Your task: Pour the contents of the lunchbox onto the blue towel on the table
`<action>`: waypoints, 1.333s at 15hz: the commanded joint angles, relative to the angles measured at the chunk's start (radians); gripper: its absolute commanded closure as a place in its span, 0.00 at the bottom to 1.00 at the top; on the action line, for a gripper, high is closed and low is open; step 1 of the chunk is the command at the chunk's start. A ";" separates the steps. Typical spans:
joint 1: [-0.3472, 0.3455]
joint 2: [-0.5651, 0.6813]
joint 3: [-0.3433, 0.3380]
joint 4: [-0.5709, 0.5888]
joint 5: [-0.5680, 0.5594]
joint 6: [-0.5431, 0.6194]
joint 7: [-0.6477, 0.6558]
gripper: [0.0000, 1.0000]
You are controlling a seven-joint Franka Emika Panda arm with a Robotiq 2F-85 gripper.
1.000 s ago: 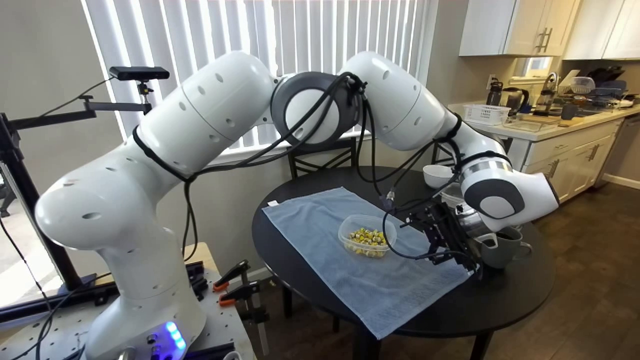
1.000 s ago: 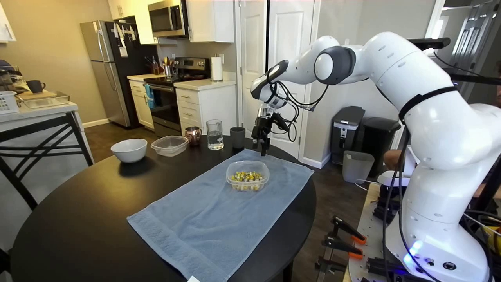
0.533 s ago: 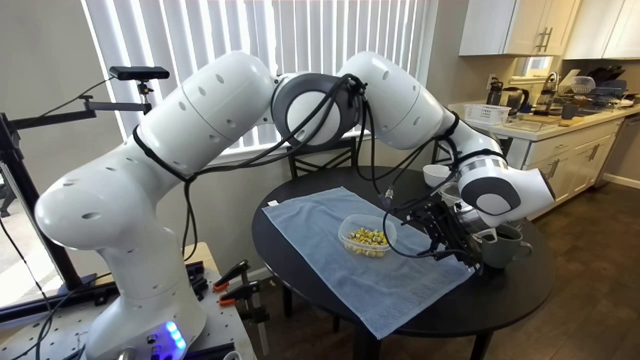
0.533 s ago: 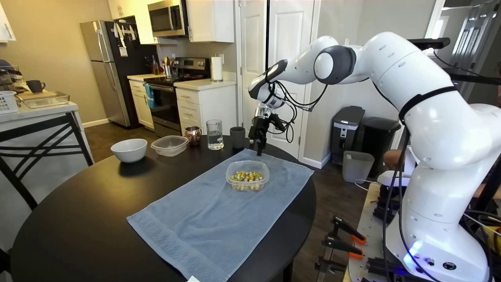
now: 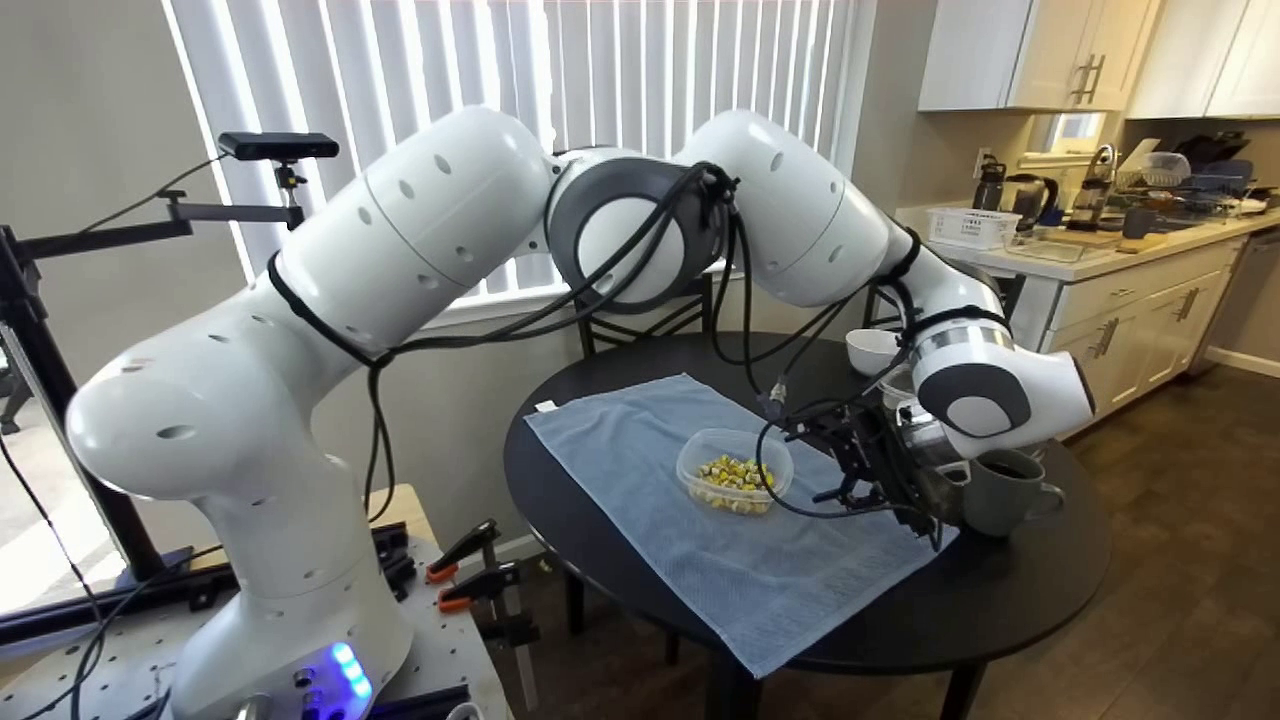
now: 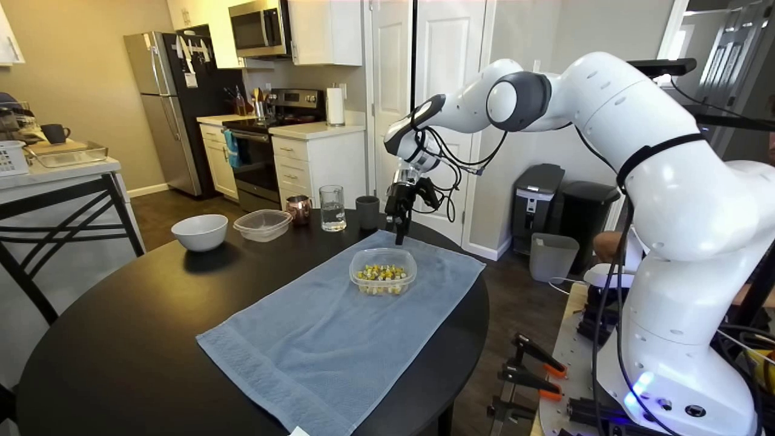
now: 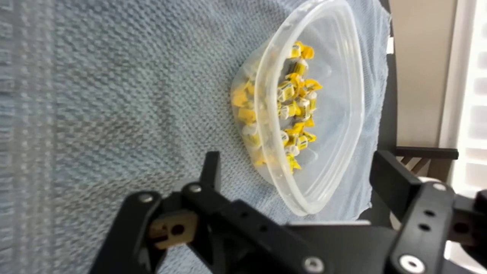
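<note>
A: Layout?
B: Table (image 6: 139, 315) extends below and beyond the pincer (image 7: 300, 173). Blue towel (image 6: 321, 339) spread on it, one end under the pincer.
A: Pincer state?
B: Wide, holding nothing.
A: Lunchbox (image 7: 265, 106)?
B: Upright on the towel, ahead of the pincer, near but apart.
A: Contents (image 7: 302, 107)?
B: Yellow-and-white wrapped pieces, sitting in the lunchbox; none seen on the towel.
A: Progress?
B: Looks like approach stage. Towel in place; grasp, lift and pour likely all left.

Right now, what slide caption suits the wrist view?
Open claw near a clear lunchbox of yellow-wrapped candies on a blue towel.
</note>
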 commanded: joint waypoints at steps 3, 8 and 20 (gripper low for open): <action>-0.017 0.061 0.051 0.068 0.013 -0.147 -0.081 0.00; -0.015 0.106 0.050 0.115 0.009 -0.234 -0.117 0.00; -0.019 0.108 0.002 0.153 -0.019 -0.287 -0.099 0.00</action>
